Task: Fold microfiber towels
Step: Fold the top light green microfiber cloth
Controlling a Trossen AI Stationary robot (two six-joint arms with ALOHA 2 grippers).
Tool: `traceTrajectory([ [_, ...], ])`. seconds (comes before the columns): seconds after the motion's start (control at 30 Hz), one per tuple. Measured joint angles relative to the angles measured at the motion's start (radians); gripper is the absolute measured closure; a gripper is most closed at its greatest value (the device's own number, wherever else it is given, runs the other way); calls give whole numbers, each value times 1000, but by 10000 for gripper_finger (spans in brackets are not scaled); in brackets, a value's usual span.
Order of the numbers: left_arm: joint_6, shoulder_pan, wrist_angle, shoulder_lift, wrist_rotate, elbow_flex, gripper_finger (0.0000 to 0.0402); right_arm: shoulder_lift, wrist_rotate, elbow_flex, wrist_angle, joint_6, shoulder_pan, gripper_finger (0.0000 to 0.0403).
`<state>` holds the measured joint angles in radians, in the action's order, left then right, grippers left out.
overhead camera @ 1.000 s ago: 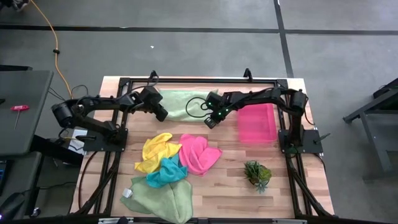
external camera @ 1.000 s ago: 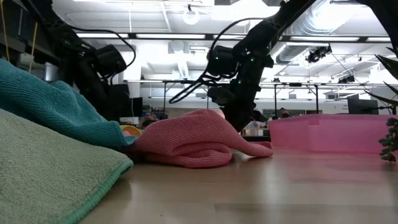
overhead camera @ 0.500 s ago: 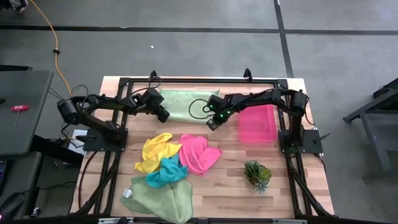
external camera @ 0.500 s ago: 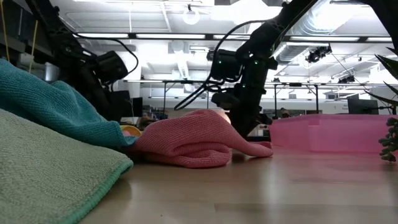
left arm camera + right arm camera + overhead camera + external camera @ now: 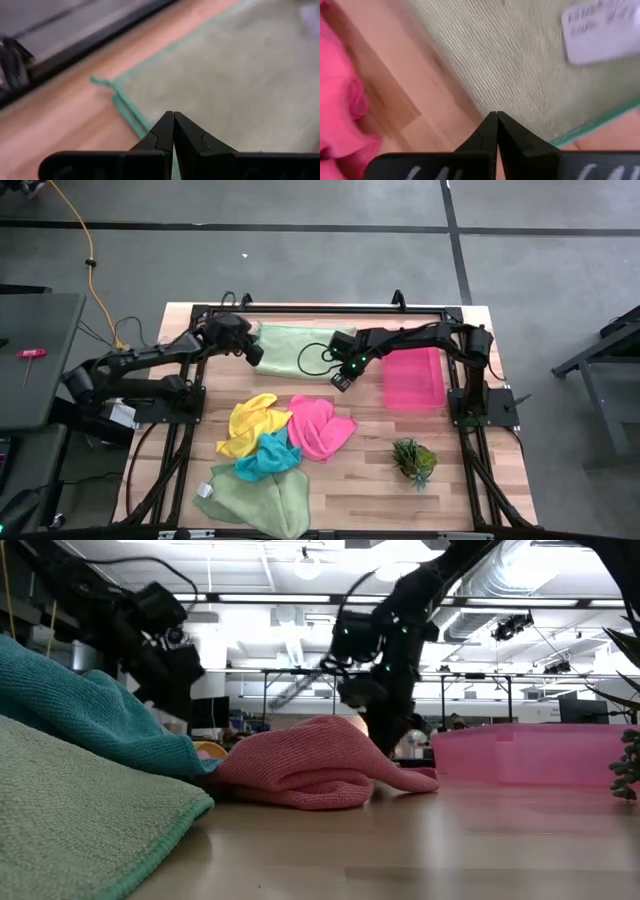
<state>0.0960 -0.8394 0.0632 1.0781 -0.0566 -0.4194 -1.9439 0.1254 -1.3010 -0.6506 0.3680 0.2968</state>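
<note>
A pale green towel (image 5: 295,348) lies spread flat at the table's far middle, with a white label (image 5: 600,30) on it. My left gripper (image 5: 256,354) is shut over its left edge, near a teal-hemmed corner (image 5: 102,81). My right gripper (image 5: 340,381) is shut over its near right edge (image 5: 555,135). A yellow towel (image 5: 250,425), a hot pink towel (image 5: 318,427), a teal towel (image 5: 265,458) and a second pale green towel (image 5: 255,500) lie crumpled in a heap toward the near left. My left gripper's shut fingers (image 5: 165,131) point down at the towel's teal hem (image 5: 131,116); I cannot tell whether they touch it. My right gripper's shut fingers (image 5: 489,131) point down at the towel's edge beside the bare wood; I cannot tell whether they touch it.
A rigid pink tray (image 5: 413,377) stands right of the spread towel, close to my right arm. A small spiky green plant (image 5: 413,460) stands at the near right. A black frame (image 5: 330,308) runs along the far edge. Bare wood shows at the near middle (image 5: 370,500).
My left gripper has gone toward the table's far edge and a little left, along the spread towel's left edge, and its arm has swung out to the left. The towel lies as before. My right gripper has barely shifted.
</note>
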Motion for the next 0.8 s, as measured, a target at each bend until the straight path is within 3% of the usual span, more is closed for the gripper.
traceTrajectory([
  [0.23,49,29,49,-120,93,0,402,58,-10,-74,-76,-155,25,403],
  [0.47,-7,190,144,-161,105,-1,401,233,43,124,10,-255,42,403],
  [0.67,-170,324,304,-141,-16,-56,379,381,107,304,268,-211,37,403],
  [0.8,-326,369,430,-109,-62,-102,340,399,99,330,303,-219,34,396],
])
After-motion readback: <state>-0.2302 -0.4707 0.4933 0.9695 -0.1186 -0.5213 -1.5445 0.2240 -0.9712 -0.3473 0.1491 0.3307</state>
